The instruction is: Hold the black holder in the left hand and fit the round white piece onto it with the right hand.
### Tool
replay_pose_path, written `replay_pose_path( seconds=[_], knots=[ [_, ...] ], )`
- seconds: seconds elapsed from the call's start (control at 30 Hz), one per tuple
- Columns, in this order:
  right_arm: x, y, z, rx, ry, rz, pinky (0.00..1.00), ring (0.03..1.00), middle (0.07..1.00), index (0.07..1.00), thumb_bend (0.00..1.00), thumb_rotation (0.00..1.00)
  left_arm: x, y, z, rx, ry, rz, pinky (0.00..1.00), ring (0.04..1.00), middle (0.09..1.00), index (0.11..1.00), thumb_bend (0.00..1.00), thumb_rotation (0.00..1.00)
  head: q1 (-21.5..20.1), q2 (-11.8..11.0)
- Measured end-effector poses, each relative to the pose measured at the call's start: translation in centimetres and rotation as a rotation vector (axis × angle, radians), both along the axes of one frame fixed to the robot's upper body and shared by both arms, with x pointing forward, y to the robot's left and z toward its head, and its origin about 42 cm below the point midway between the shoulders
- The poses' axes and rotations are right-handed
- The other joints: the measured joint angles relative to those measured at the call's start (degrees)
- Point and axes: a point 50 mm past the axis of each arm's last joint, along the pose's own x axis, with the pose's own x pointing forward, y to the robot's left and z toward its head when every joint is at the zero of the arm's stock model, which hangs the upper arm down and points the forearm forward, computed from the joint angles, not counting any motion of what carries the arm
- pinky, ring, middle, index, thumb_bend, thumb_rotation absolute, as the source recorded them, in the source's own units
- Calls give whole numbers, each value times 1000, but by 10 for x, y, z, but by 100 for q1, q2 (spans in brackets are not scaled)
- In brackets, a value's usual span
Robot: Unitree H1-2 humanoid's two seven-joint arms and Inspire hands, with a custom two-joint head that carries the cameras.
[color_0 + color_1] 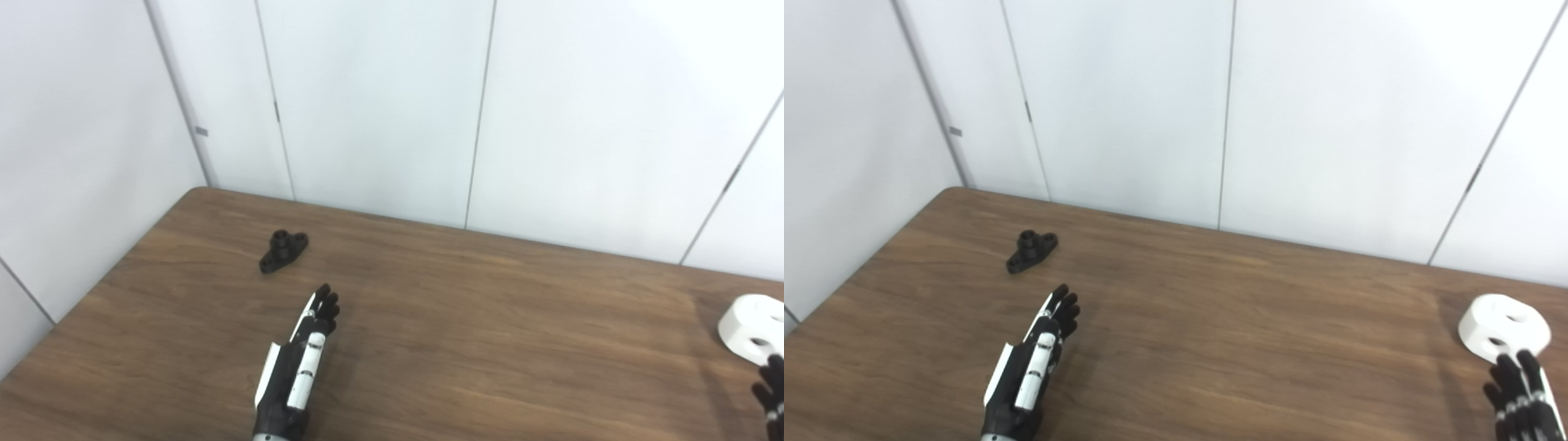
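Two hands up, both empty. Left hand (1032, 367) is over the wooden table (1225, 343), fingers stretched out and slightly apart, pointing toward the black holder (1031, 250), which lies flat near the far left corner, not touched. Right hand (1522, 398) sits at the bottom right edge, fingers spread, tips just short of the round white piece (1503, 326) resting on the table.

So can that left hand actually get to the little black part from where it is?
Probably yes. The left hand is open and empty, and only bare table lies between it and the black part, which sits alone beyond its fingertips.
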Motion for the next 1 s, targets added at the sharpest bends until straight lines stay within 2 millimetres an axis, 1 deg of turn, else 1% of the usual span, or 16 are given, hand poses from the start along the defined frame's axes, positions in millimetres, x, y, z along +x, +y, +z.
replay_pose_path(
  seconds=[0.1,0.17,0.3,0.47,0.63,0.77,0.9,1.0],
  knots=[
    [-5,0,-1,-2,29,-2,941,950,948,954,665,964,-2,-2,6,3,1,-5,958,950,956,970,327,856,0,36],
    [-7,0,-1,-3,37,-3,946,953,947,953,666,961,-2,-2,11,4,1,-9,963,954,958,971,328,845,-17,106],
    [-13,1,-1,-1,64,-5,954,957,946,954,669,963,-3,-2,10,-1,19,-11,947,945,946,961,329,802,-35,167],
    [-23,2,-2,2,93,-10,959,963,954,959,669,969,-3,-1,18,-4,36,-11,942,941,944,960,326,776,-26,211],
    [-29,3,-3,9,111,-17,955,960,948,949,660,967,-4,1,25,-4,53,-9,945,948,951,963,309,780,-131,282],
    [-31,6,-3,19,123,-37,953,954,943,945,662,954,-5,6,27,-23,67,-3,968,957,965,975,283,766,-167,291],
    [-32,6,-4,24,138,-41,954,956,945,944,654,953,-6,9,27,-40,71,0,973,949,970,974,282,752,-114,264],
    [-33,6,-4,25,139,-42,963,961,952,948,651,962,-6,8,27,-39,72,-1,963,946,966,968,291,738,44,133]
  ],
)
